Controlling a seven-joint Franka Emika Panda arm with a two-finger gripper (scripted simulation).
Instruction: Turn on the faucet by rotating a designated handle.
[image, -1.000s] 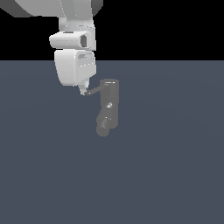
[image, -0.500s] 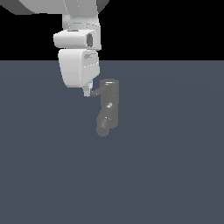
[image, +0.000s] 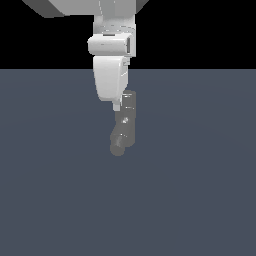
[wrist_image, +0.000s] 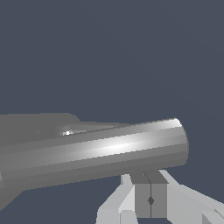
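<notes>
**A:** Entry on the step in hand, please.

**B:** The arm (image: 111, 75) is judged to be at the contact stage. It hangs over the faucet (image: 128, 122), which stands upright mid-scene on the flat surface (image: 200, 200) with its spout toward the camera. The claw (wrist_image: 150, 188) is seen from the wrist with its pads pressed together along a seam, nothing held between them. It sits just beside the cylinder's upper end. The handle can be singled out in the wrist view. In the exterior view it is probably masked by the arm.

**A:** How is the turn best made?

**B:** A sideways push with the closed fingers is advised, applied far out along the rod, not against the cylinder. The sweep should be kept in an arc about the cylinder's axis, so that slipping off is avoided.

**A:** Counts?

**B:** One surface, one arm, one faucet, one claw; handles confirmed: one visible
</notes>
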